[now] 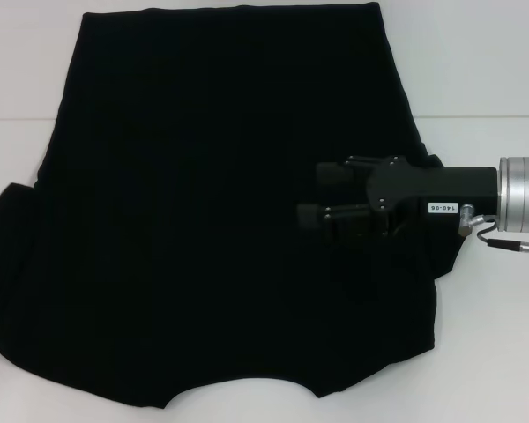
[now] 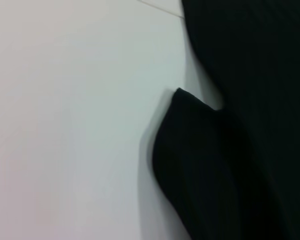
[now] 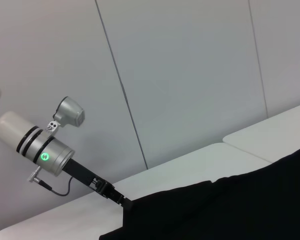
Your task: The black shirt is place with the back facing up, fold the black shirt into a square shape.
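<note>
The black shirt [image 1: 220, 176] lies spread flat on the white table [image 1: 18, 62], plain side up, with the hem at the far side. Its left sleeve [image 1: 9, 238] sticks out at the left edge and shows in the left wrist view as a dark flap [image 2: 200, 160]. My right gripper [image 1: 309, 193] reaches in from the right, over the shirt's right part near the sleeve, with its fingers apart. In the right wrist view, my left gripper [image 3: 124, 201] is far off, at the edge of the shirt [image 3: 240, 210]. The left arm is out of the head view.
White table surface shows around the shirt, with a seam [image 1: 476, 119] between table panels running behind it. A pale panelled wall [image 3: 190, 75] stands beyond the table in the right wrist view.
</note>
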Motion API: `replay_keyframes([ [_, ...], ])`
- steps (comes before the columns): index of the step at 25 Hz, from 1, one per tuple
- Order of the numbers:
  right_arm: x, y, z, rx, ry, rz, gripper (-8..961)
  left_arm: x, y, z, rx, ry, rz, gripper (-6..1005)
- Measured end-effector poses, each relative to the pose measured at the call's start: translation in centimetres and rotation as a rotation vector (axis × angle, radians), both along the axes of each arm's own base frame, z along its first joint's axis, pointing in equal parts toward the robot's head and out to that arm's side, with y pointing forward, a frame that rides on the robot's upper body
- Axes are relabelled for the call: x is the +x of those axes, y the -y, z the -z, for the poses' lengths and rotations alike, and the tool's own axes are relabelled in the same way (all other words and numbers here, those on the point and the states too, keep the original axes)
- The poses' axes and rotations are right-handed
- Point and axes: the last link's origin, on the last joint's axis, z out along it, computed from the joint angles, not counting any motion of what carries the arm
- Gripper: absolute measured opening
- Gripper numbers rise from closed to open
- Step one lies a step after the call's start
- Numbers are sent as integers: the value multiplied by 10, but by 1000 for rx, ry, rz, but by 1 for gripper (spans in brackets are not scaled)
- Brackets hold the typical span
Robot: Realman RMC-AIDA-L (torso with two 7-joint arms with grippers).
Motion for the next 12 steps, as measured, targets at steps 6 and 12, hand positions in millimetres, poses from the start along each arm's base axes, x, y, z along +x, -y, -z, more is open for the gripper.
replay_keyframes([
  [6, -2, 1, 2, -2, -3, -6, 909, -7, 9, -4, 28, 8, -23, -1],
  [12, -3, 1, 3, -1, -4, -9, 909, -12, 14, -9, 61, 15, -34, -2],
])
